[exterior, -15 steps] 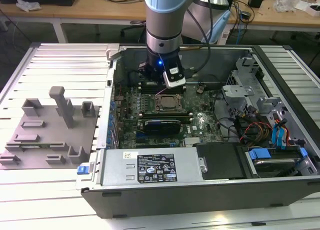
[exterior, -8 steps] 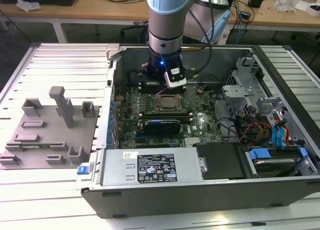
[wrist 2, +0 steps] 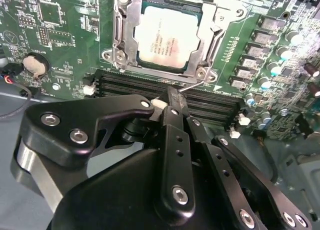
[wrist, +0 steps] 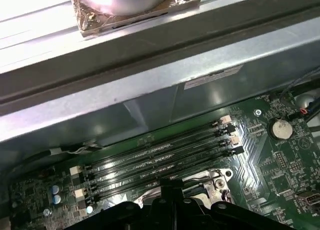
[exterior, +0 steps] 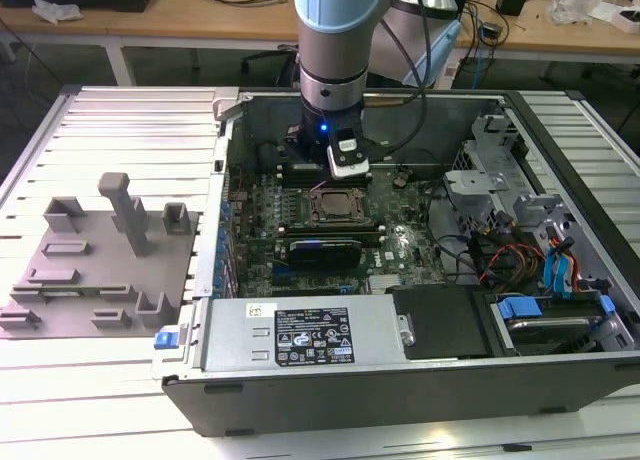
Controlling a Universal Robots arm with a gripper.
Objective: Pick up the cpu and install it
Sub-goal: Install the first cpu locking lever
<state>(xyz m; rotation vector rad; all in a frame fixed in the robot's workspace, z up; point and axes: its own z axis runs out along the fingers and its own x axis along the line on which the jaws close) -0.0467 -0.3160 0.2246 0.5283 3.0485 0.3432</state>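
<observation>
Work surface on my feed is a ribbed aluminium table [exterior: 120, 120]. I see two things sitting directly on it. The grey tray [exterior: 100, 262] is on the exterior view's left, flat on the slats, with upright posts and pockets moulded in. The open computer case [exterior: 420, 385] is just beside it, taking the middle and the exterior view's right. Can't tell if tray and case touch. Wooden benches [exterior: 180, 20] stand behind the table, with cables lying on them.

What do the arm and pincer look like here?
The arm is a silver-grey cylinder with a pale blue joint cap, a black wrist band with a lit blue light, and a black cable alongside. The pincer is matte black linkage with silver screws.
</observation>
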